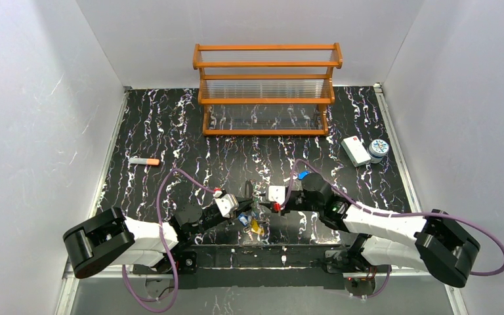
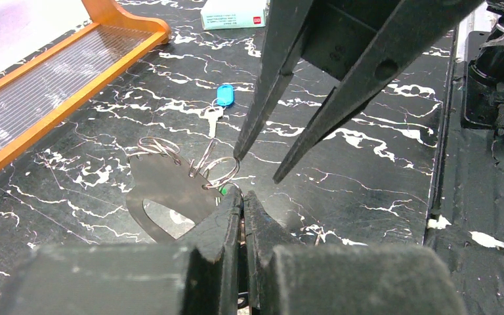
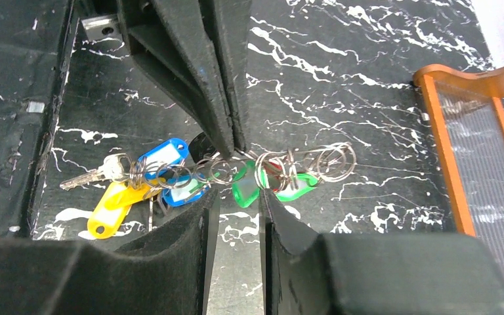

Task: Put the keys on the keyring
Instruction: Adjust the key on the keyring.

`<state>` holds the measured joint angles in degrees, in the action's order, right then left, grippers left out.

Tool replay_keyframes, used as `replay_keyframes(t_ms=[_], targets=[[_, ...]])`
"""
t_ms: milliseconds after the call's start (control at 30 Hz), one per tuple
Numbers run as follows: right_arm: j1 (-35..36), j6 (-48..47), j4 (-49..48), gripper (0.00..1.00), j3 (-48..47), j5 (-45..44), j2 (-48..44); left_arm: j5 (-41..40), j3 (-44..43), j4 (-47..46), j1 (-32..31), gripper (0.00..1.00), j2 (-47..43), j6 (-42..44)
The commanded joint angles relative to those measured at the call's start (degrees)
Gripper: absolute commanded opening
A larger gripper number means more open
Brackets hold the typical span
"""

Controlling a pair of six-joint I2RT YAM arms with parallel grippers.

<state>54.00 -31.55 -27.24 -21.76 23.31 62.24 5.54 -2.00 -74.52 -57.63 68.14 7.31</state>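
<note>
While the left gripper [image 3: 231, 147] clamps the keyring [image 3: 321, 161] at 6 o'clock above the table [image 1: 170, 131], keys [image 3: 146, 184] strung on it, and the right gripper [image 3: 236, 197] gapes around them, a careless squeeze could snag a key and yank the keyring loose.

Keys [image 1: 254, 222] held above worktop [image 1: 170, 131] between my left gripper [image 1: 249, 210] and right gripper [image 1: 268, 207], near front edge; rack [image 1: 267, 88] behind, box [image 1: 352, 150] and tin [image 1: 378, 149] rear right, stick [image 1: 144, 161] left.

Robotics lab test cell, plain white walls [image 1: 39, 98] on 3 sides of a black marbled counter [image 1: 164, 125], 2 robot arms [image 1: 146, 233] bolted at its near edge, purple cables [image 1: 160, 197] looping loose
</note>
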Motion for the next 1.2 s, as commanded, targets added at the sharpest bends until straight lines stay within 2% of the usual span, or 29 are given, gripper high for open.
replay_keyframes(t_ms=[0,267,633,767,1067,1167], targets=[[0.74,-1.52,-2.64,0.37,-2.59,0.78,2.01,-0.03,-0.55,1.63,-0.29,0.0,-0.53,-0.81],[0.93,-1.91,-3.94,0.38,-3.86,-2.7,2.52,-0.18,-0.37,1.63,-0.29,0.0,-1.16,-1.07],[1.09,-3.5,-3.67,0.37,-4.84,-1.87,3.87,0.06,-0.46,1.6,-0.29,0.0,-1.08,-1.29],[1.06,-4.05,-3.63,0.32,-5.65,-2.39,4.8,0.09,-0.46,1.66,-0.32,0.0,-1.08,-1.22],[1.18,-4.69,-1.7,0.01,-7.48,-3.05,5.14,0.12,-0.38,1.62,-0.29,0.0,-0.81,-1.17],[1.19,-4.52,-0.64,0.01,-7.74,-3.35,4.95,0.08,-0.13,1.66,-0.29,0.0,-0.81,-0.79]])
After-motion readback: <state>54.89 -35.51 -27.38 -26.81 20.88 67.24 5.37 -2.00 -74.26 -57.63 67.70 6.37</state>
